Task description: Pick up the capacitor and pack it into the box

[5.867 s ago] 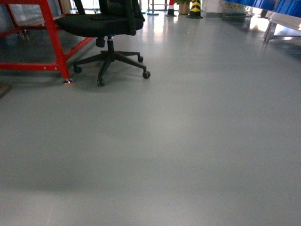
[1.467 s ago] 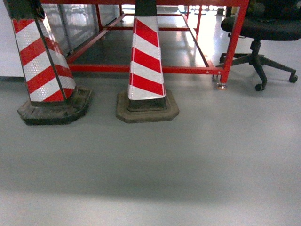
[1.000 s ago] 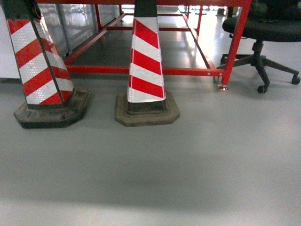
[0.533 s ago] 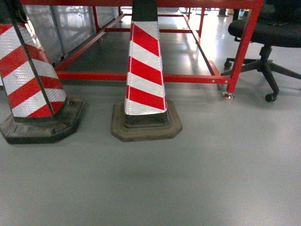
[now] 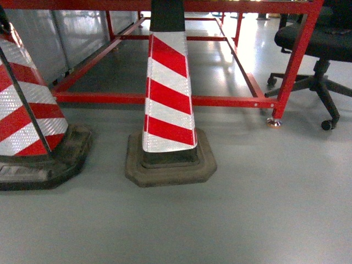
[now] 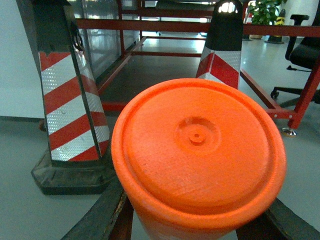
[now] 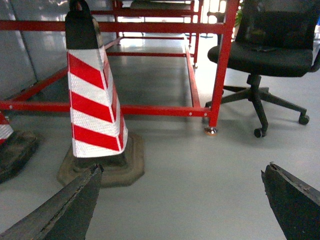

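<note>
Head view: two striped cones (image 5: pixel 168 99) stand before a red frame (image 5: pixel 165 99); no box appears. Left wrist view: the left gripper (image 6: pixel 195 220) clamps an orange capacitor (image 6: pixel 197 150). Right wrist view: the right gripper (image 7: pixel 182 200) gapes wide, holding nothing, near an office chair (image 7: pixel 270 55).

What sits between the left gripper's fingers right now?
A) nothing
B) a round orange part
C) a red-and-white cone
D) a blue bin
B: the left wrist view shows a round orange part filling the space between the left gripper fingers, with the striped cones standing behind it on the floor.
</note>
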